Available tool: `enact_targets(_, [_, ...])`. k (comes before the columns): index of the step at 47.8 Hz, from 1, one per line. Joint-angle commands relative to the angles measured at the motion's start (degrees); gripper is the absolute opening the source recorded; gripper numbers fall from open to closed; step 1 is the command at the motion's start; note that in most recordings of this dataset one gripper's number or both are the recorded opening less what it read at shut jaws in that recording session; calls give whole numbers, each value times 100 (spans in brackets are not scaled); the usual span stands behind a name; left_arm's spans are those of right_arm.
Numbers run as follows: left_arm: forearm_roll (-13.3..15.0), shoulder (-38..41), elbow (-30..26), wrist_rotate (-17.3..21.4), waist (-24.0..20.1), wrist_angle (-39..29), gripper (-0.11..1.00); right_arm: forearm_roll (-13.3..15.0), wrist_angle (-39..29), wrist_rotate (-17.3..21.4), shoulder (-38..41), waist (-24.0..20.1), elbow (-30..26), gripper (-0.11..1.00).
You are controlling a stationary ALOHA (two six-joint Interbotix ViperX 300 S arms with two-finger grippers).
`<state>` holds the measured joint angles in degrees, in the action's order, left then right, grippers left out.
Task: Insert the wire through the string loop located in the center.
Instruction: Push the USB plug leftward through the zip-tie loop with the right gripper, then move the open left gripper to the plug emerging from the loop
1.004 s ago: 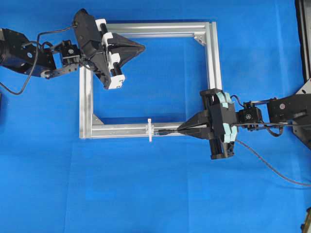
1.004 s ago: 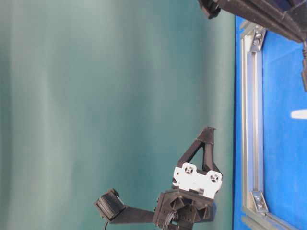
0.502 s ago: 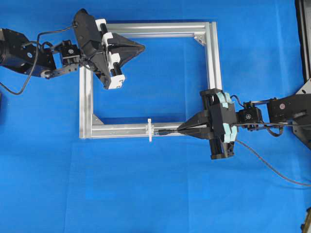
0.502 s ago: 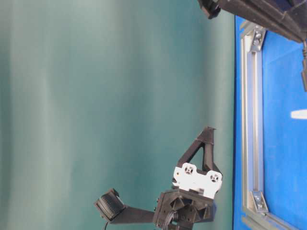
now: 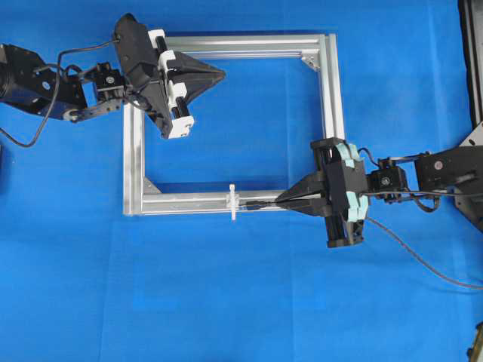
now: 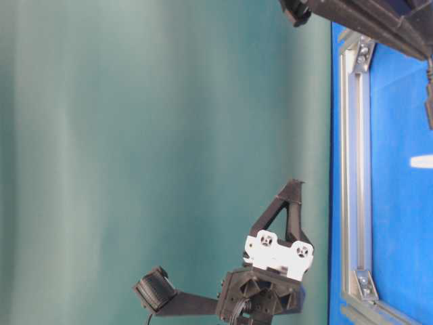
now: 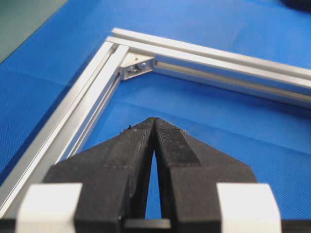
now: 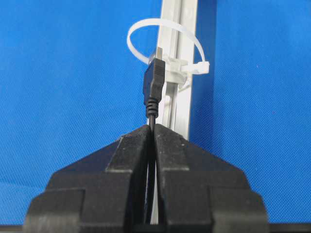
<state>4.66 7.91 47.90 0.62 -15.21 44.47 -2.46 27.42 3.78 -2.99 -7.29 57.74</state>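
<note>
Still unchanged — right end effector (image 8: 151, 127) | wire (image 8: 153, 87) clamped | string loop (image 8: 165, 46) unentered

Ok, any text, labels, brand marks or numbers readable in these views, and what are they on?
None readable in any view.
Aluminium frame: bare metal, no markings.
Wire plug: plain black, no logo visible.
String loop: plain white.
Left gripper and right gripper: no lettering.

We see a bright blue woven-textured cloth (image 5: 241, 302) covering the whole table surface, evenly lit and without hard shadows. In the table-level view, a plain teal-green backdrop wall (image 6: 135, 135) with soft vertical shading rises behind the table's edge.
</note>
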Motion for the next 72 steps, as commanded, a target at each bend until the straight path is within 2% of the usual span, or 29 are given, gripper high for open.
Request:
enact_targets(1, [-18,-158,-44,0,18,26,0,-18,53,9,-44,9,-141,-3])
enact_targets(27, [-18,-176,0,-9,18,35,0,-18,18,0,844,9,-1248,-3])
enact_targets(53, [-18,-211,88,-70,88,53,0,-18,-18,0,967,18,-1354,-3])
enact_targets(63, [-18,-387,316,-97,439,53,0,-18,-18,9,967,53,-1354,-3])
enact_targets(72, [-9,-527,466,-105,1028,53,0,-18,-18,0,967,62,-1354,-3])
